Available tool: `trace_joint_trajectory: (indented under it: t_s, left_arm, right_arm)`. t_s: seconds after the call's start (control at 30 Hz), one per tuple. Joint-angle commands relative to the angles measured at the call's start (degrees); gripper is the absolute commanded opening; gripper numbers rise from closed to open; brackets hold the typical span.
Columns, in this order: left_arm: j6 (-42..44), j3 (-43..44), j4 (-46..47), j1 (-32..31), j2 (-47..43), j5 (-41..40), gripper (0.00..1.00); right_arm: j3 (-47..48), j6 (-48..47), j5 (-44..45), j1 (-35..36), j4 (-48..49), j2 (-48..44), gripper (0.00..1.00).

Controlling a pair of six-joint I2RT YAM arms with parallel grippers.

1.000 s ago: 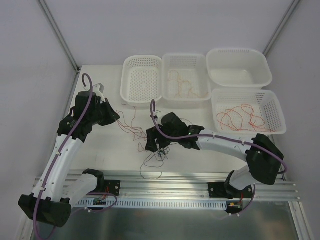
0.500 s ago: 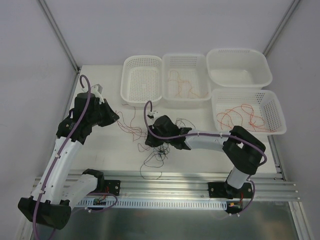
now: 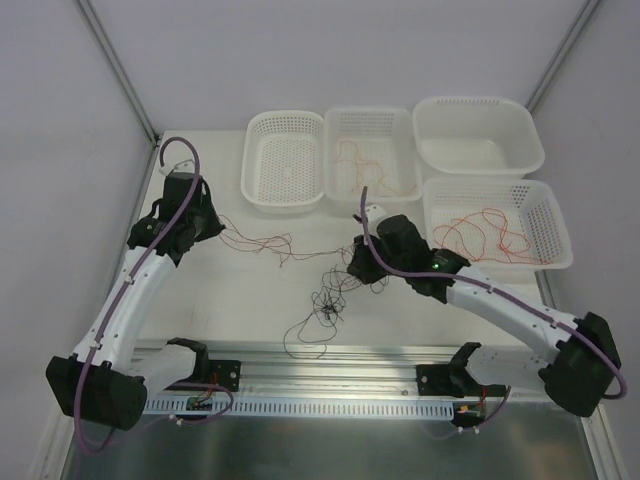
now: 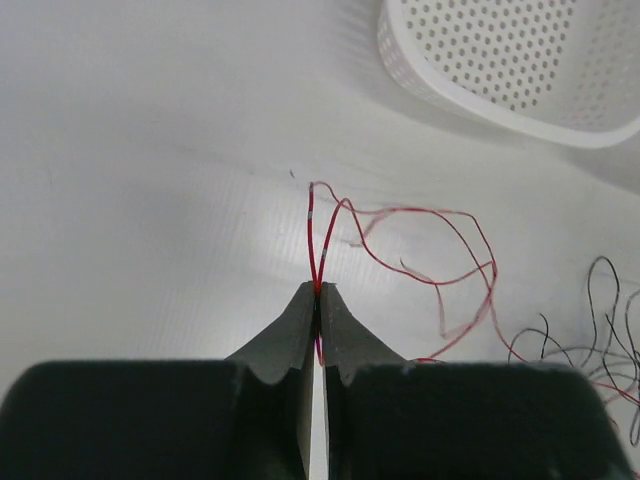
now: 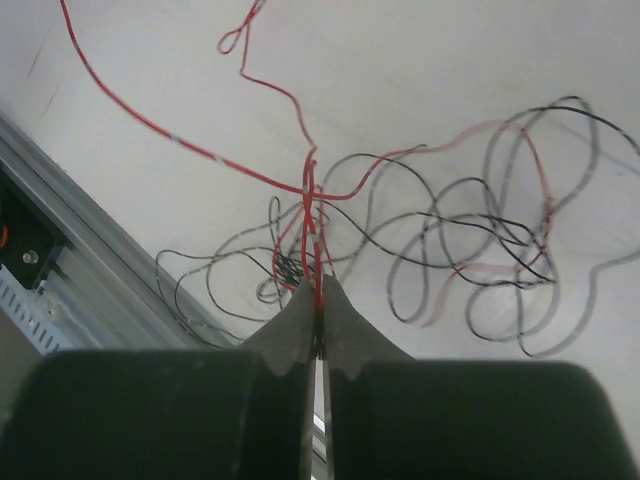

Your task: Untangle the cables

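The cables lie mid-table: a red strand [image 3: 275, 243] stretches across the table between my two grippers, and a small black clump [image 3: 325, 302] with loose loops sits below it near the front. My left gripper [image 3: 217, 223] is shut on the red cable [image 4: 312, 225] at its tip [image 4: 318, 290]. My right gripper [image 3: 354, 267] is also shut, pinching red strands [image 5: 312, 215] at its tip [image 5: 318, 297], with black loops [image 5: 470, 225] spread on the table beyond it.
Four white baskets stand at the back: an empty one [image 3: 251, 160], one [image 3: 370, 111] holding orange wires, an empty one [image 3: 478, 100], and one [image 3: 490, 184] holding red wires. An aluminium rail [image 3: 330, 365] runs along the front edge.
My right gripper closed on red strands at the clump and moved right and back. My left arm drew back to the left, stretching the red cable out between them.
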Motion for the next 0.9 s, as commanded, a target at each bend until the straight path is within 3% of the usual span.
trace_joint_trajectory:
  t_s: [0.0,0.17,0.37,0.53,0.87]
  left_arm:
    - [2.11,3.25,1.34,1.57,1.69,-6.84,0.00]
    - [3.52,5.10,1.34,3.51,3.36,-8.96,0.00]
    - [4.40,6.51,1.34,6.75,4.95,-10.80,0.00]
    - [6.68,8.52,1.07,9.48,5.47,-13.35,0.01]
    - [7.92,12.92,-1.12,22.48,6.97,-14.42,0.00]
  right_arm:
    - [1.38,-6.64,-0.13,-4.47,-13.28,-8.28,0.01]
    - [7.95,-10.60,-0.39,-13.52,-23.38,-18.21,0.01]
    - [16.93,-15.70,-1.79,-21.87,-31.30,-21.22,0.01]
    - [20.28,-16.14,-3.11,-27.49,-32.72,-22.89,0.01]
    - [20.99,-13.16,-1.71,-34.18,-35.01,-22.63,0.01]
